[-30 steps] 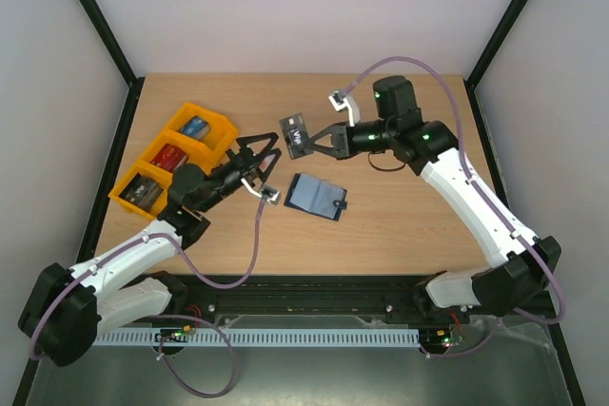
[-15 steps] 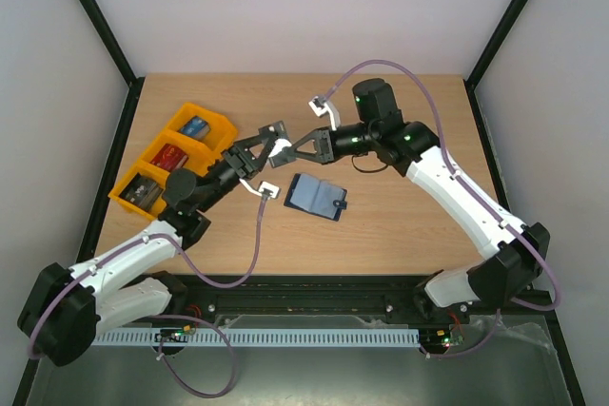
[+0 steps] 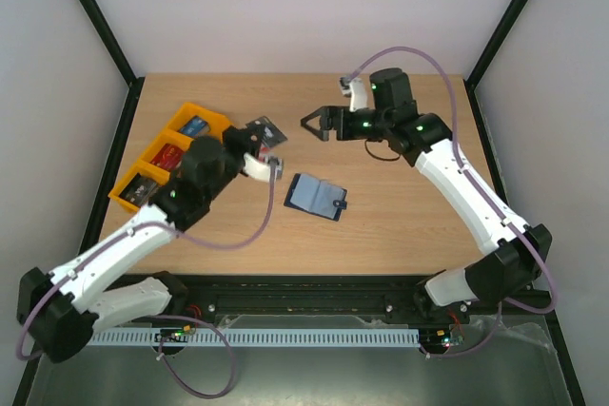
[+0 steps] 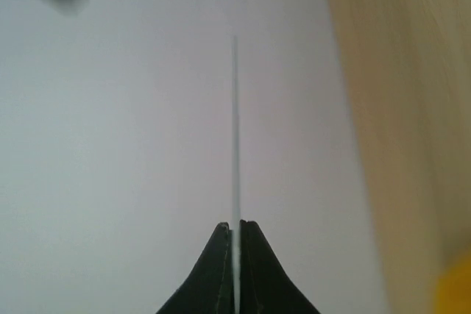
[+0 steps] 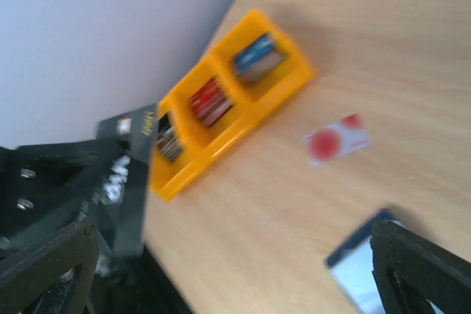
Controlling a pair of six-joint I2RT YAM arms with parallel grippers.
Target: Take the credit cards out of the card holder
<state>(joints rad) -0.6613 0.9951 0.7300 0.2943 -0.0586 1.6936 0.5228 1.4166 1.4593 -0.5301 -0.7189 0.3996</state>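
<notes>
The navy card holder (image 3: 316, 197) lies open on the table, its lighter blue inside facing up; a corner of it (image 5: 362, 255) shows in the right wrist view. My left gripper (image 3: 255, 140) is shut on the dark grey "VIP" credit card (image 3: 265, 128), held up in the air left of the holder. In the left wrist view that card (image 4: 235, 137) is an edge-on sliver pinched at my left gripper (image 4: 235, 227). My right gripper (image 3: 318, 125) hangs open and empty to the right of the card. The white credit card with the red mark (image 5: 337, 139) lies flat on the table.
An orange three-compartment tray (image 3: 143, 199) with small items stands at the left of the table; the right wrist view shows it (image 5: 288, 84) beyond the white card. Black frame posts run along both sides of the table.
The dark card passed from my right gripper to my left: the left shut on it and drew it left, the right opened and pulled back to the right.
</notes>
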